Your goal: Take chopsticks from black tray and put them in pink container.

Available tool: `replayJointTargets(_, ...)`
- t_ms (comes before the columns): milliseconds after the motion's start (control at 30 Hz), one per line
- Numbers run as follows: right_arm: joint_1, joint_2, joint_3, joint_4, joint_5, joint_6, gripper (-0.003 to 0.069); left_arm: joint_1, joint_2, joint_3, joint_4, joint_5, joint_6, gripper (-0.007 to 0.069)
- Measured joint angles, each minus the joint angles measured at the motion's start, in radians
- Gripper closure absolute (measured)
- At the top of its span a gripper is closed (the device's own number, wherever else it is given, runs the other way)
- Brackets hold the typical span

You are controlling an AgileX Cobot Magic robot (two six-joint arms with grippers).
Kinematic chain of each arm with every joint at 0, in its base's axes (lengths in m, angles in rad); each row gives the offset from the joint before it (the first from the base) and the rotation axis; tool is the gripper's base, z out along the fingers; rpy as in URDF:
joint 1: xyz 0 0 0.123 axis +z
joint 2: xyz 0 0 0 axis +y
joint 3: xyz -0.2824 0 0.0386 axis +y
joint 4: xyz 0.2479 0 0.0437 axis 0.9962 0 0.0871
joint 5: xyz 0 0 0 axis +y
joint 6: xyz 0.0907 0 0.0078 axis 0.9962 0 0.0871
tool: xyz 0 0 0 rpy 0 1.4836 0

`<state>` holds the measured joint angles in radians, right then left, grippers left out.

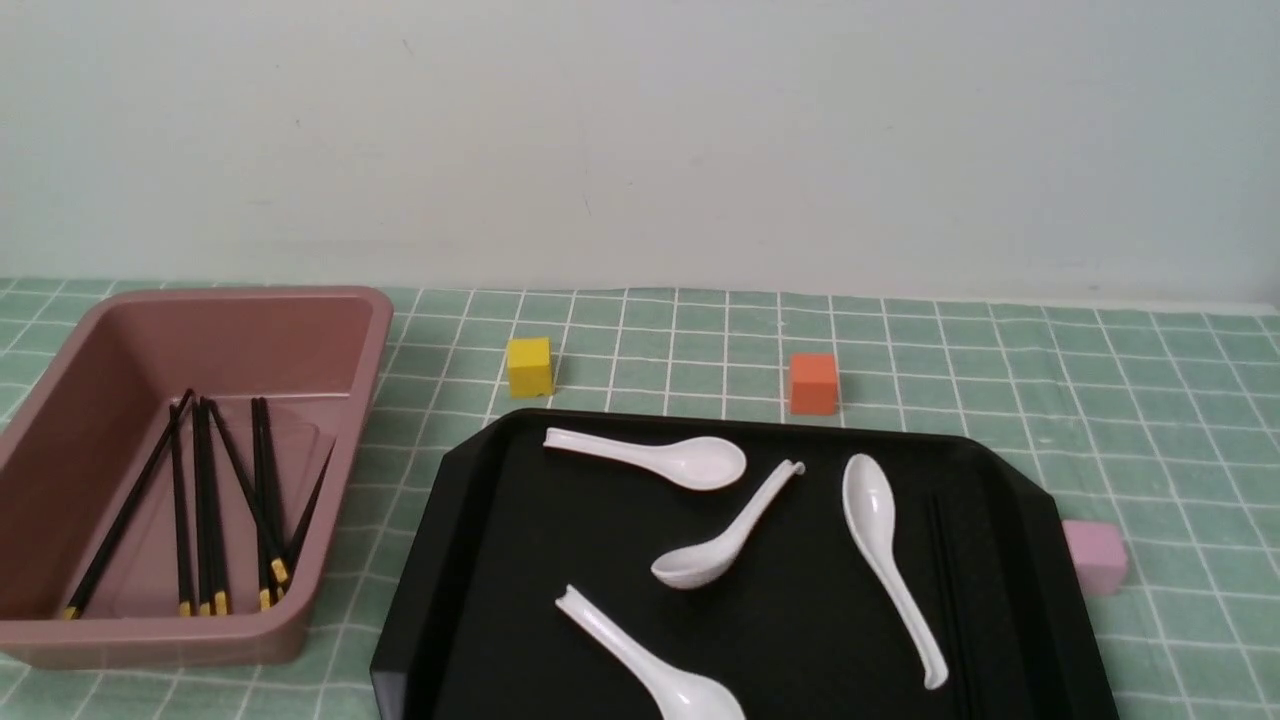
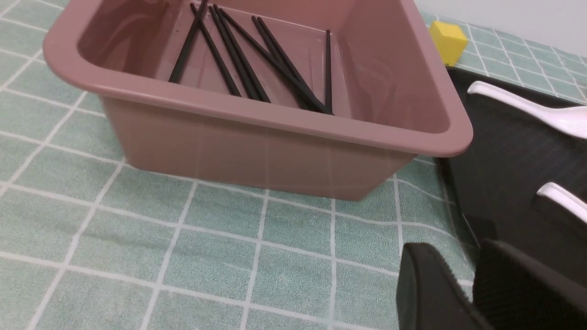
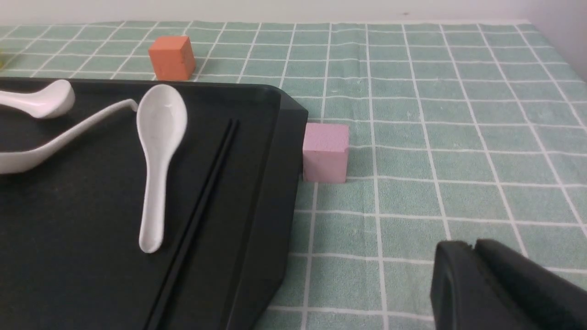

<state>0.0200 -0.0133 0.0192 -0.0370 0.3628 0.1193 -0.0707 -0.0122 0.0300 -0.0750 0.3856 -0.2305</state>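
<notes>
Most chopsticks (image 1: pixel 205 510) lie in the pink container (image 1: pixel 330 300) at left; one pair (image 3: pixel 202 206) waits along the black tray's (image 1: pixel 480 560) right rim. Left gripper (image 2: pixel 472 275) empty, jaws slightly apart; right gripper's (image 3: pixel 474 256) jaws nearly together, empty.

On your left the container (image 1: pixel 190 470) sits on the tablecloth (image 1: pixel 1100 400) with several chopsticks (image 1: pixel 205 510) lying inside it, and the tray (image 1: pixel 480 600) lies just to its right. On the tray you have 4 spoons (image 1: pixel 650 460) and 2 chopsticks (image 1: pixel 945 580) beside the rightmost spoon (image 1: pixel 885 560), near the right rim. Behind the tray stand 2 cubes (image 1: pixel 530 366), and a third cube (image 1: pixel 1095 556) touches its right edge.
</notes>
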Motion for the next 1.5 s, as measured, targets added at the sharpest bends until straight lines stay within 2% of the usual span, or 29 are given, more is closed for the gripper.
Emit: replayJointTargets(1500, 0.000, 0.000, -0.001, 0.003, 0.002, 0.000, 0.0563, 0.000, 0.000, 0.000, 0.000, 0.000, 0.000, 0.0410)
